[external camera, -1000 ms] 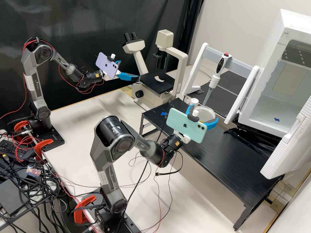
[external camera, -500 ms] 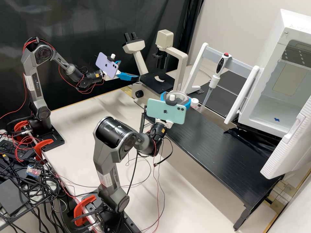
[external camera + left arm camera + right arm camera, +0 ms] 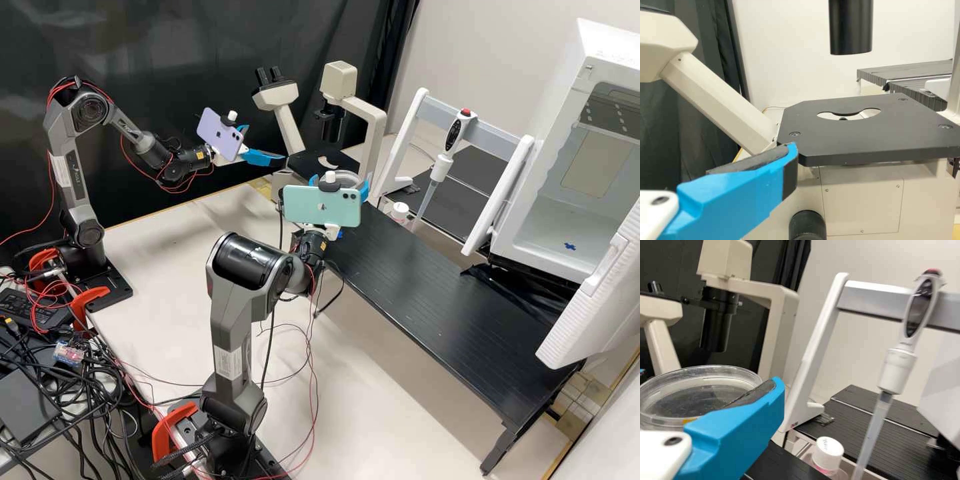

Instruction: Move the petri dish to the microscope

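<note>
At the microscope's near right side in the high view, my right gripper (image 3: pixel 339 181) is shut on the round clear petri dish (image 3: pixel 347 177), partly hidden by the green phone. In the right wrist view the dish (image 3: pixel 700 392) lies roughly level against one blue finger of my right gripper (image 3: pixel 707 402). My left gripper (image 3: pixel 267 144) stands open and empty, left of the microscope (image 3: pixel 298 197). From the left wrist view, one finger of my left gripper (image 3: pixel 720 152) shows beside the bare black stage (image 3: pixel 845 137) with its round opening.
A black raised shelf (image 3: pixel 427 287) runs rightward from the microscope. Behind it are a white-capped bottle (image 3: pixel 400 212) and a pipette (image 3: pixel 453 137) on its stand. At the right is an open white incubator (image 3: pixel 567 207). The microscope's lamp arm (image 3: pixel 373 127) rises beside the stage.
My right gripper has carried the dish leftward and back from over the shelf to the microscope's side, uncovering the white-capped bottle. The left arm has kept still.
</note>
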Robot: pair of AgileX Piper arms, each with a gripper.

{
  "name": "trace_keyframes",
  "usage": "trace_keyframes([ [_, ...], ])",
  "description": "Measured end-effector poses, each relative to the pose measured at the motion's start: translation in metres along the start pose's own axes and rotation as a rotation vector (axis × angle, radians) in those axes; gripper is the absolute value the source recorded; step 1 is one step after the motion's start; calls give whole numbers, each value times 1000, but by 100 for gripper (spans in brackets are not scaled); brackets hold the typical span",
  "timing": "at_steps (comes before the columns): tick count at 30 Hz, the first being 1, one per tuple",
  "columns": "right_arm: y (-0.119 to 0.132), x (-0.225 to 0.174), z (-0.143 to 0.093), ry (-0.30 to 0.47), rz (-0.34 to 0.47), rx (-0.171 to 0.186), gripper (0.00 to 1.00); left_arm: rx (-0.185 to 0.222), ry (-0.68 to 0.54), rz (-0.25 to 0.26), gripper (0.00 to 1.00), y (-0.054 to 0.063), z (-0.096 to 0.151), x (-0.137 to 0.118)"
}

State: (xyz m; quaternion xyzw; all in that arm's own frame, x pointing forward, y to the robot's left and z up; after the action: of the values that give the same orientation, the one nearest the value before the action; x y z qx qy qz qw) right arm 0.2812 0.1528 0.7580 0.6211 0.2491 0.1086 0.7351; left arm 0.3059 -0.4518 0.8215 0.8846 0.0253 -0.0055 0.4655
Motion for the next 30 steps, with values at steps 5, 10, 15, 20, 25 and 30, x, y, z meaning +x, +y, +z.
trace_keyframes([
  [5, -4, 9, -1, -23, -15, -8, 0, 0, 0, 0, 100, 0, 0, 0],
  [10, -5, 16, -4, -31, -4, -27, 0, 0, 0, 0, 100, 0, 0, 0],
  [15, -11, 29, -11, -23, -10, -67, 0, 0, 0, 0, 100, 0, 0, 0],
  [20, -16, 36, -19, -25, -25, -101, 0, 0, 0, 0, 100, 0, 0, 0],
  [25, -27, 43, -33, 4, -41, -165, 0, 0, 0, 0, 100, 0, 0, 0],
  [30, -33, 43, -40, 23, -56, -202, 0, 0, 0, 0, 100, 0, 0, 0],
])
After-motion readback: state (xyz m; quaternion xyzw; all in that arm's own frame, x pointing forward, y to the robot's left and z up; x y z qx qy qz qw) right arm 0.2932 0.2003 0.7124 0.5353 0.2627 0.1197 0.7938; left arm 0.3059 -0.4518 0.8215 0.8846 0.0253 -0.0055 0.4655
